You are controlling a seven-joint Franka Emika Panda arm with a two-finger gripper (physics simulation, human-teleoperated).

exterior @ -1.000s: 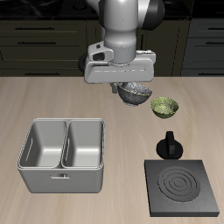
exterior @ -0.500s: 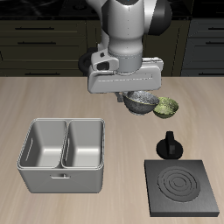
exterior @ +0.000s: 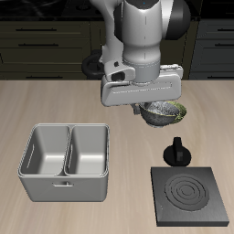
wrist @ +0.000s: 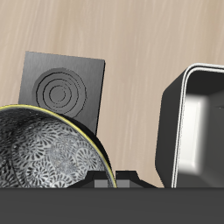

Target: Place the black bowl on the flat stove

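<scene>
Franka arm is reaching forward from the back of the tabletop, wrist pointing straight down, grey hand block sitting level. Gripper (exterior: 154, 106) is hanging above the tabletop, clear of it, fingers mostly hidden under the hand block. It is gripping the black bowl (exterior: 164, 112) by its rim and holding it in the air.

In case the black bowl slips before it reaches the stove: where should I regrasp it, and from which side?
Take the black bowl by its thin rim, coming straight down, with one finger inside and one outside. It is upright with its mouth open, and it looks too wide to span whole. The gripper seems to hold it that way now.
</scene>
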